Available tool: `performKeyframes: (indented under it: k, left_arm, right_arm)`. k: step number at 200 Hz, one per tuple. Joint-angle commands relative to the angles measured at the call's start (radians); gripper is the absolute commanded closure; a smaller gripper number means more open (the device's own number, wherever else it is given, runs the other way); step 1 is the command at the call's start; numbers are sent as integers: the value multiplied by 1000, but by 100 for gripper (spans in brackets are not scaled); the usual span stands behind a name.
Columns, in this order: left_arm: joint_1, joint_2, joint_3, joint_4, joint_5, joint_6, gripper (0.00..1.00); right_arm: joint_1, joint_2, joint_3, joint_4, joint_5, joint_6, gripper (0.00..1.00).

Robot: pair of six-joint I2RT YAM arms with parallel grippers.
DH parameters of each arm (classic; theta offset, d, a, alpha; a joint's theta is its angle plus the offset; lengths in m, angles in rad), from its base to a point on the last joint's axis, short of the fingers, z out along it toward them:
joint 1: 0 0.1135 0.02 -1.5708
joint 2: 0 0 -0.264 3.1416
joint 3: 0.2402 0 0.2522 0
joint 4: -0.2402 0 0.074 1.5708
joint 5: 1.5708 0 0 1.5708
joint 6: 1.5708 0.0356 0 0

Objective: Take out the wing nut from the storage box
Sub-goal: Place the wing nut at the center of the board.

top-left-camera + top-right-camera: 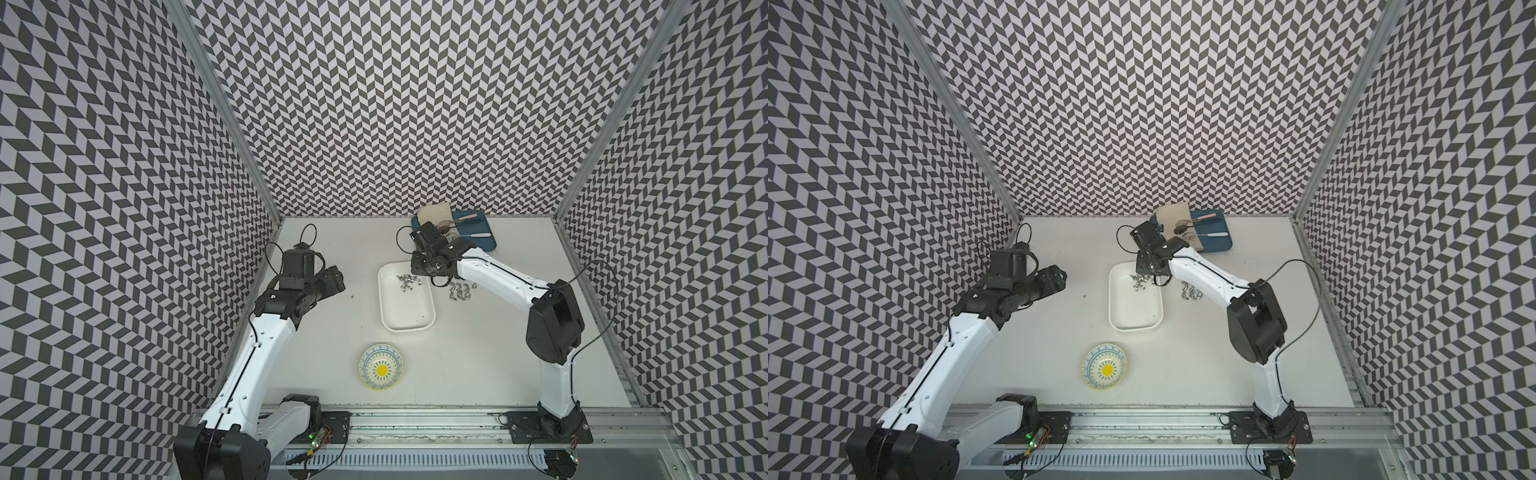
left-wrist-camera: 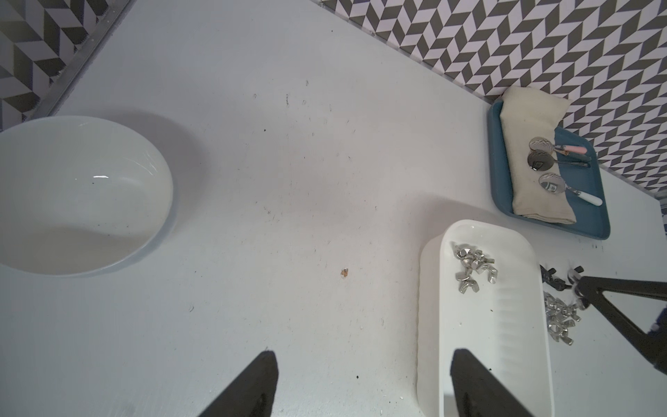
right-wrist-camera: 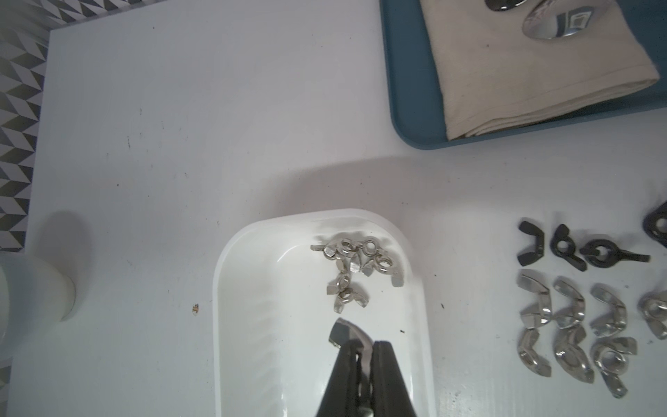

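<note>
Black-white chevron walls [image 1: 415, 104] — scuffed white tabletop [image 1: 478, 365] — even light.

The right arm [image 1: 505, 276] reached in from the right side of the storage box [image 1: 406, 316], its wrist bent down over the box's far end. The right gripper [image 3: 361, 348] hung over the box's inside, jaws pinched on one wing nut [image 3: 342, 334]. The left arm [image 1: 266, 340] stood well left of the box, and the left gripper [image 2: 362, 352] pointed towards it with its fingers spread apart.
</note>
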Motion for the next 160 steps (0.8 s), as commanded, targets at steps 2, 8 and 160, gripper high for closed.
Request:
performKeyframes:
  k: [2,8,160]
  left_arm:
    - [5,1,31,-8,-16,-10,21]
    - [5,1,32,-7,-17,-10,21]
    - [5,7,37,-17,-26,-14,21]
  right_arm:
    - [-55,-94,-74,59,-48,-43,100]
    - [-71,-110,-97,73,-61,-55,100]
    - [-341,-194,-510,206,-65,-149,100]
